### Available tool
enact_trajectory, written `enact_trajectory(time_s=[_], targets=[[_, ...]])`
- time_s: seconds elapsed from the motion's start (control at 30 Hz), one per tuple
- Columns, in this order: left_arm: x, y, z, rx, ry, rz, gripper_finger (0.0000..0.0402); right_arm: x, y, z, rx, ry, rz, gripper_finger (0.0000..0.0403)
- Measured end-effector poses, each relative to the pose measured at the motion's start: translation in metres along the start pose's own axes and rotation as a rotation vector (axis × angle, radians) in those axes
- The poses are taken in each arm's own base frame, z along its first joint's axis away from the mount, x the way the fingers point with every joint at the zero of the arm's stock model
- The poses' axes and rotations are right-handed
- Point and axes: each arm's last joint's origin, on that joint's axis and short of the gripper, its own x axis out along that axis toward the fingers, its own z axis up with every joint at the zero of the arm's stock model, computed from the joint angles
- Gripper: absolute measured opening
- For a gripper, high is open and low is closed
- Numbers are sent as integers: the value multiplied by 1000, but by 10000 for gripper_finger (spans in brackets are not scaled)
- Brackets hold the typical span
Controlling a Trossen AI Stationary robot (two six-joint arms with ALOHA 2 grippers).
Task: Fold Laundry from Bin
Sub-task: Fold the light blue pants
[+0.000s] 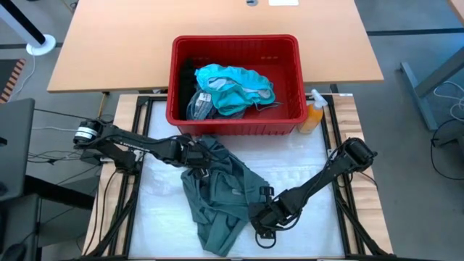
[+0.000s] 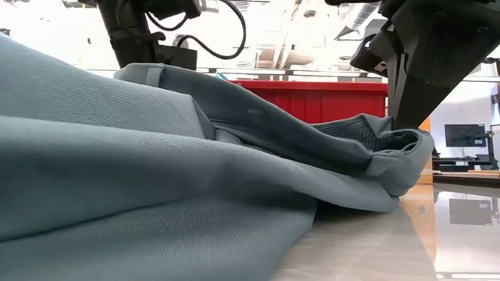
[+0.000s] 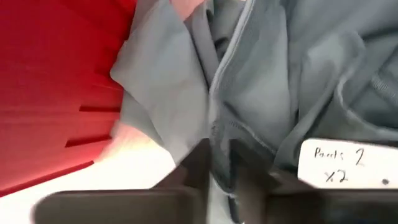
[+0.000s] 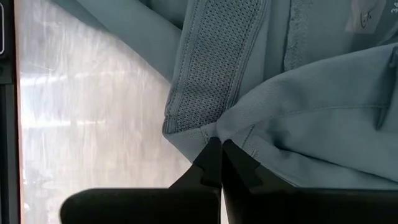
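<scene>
Surface: pale, shiny work mat (image 1: 304, 170) on the rig table, wooden desk behind it; red slotted plastic bin (image 1: 235, 119) sits at the mat's far edge.
Garment out: dull grey-green soft garment (image 1: 217, 192) lies rumpled on the mat in front of the bin, white paper tag (image 3: 345, 163) on it.
Left gripper (image 1: 194, 156): at the garment's bin-side end, fingers nipped onto a seam fold of the fabric, per left wrist view.
Right gripper (image 1: 262, 216): at the garment's near-right corner, clamped tight on the hem beside the mesh panel.
Bin contents: bright teal crumpled cloth (image 1: 235, 87) plus darker items, still to do.
Beside bin: orange plastic spray bottle (image 1: 313, 116), not part of job.
Step, my read: spread garment flat w/ both corners pinned.
Do it well: pull the two grips apart evenly, keep cloth low over mat, tension gently so pinches don't slip, watch folds near bin wall don't snag.
</scene>
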Motion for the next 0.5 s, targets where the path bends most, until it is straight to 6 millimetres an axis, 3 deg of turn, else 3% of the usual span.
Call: enact_trajectory(time_s=[0.27, 0.37, 0.5], targets=[[-7, 0, 0, 20, -17, -18, 1, -7, -1, 0, -1, -4, 1, 21], [-27, 1, 5, 22, -93, -40, 0, -27, -7, -1, -6, -21, -17, 21], [-68, 6, 11, 5, -243, -99, 0, -69, -20, -1, 15, -122, -50, 21]])
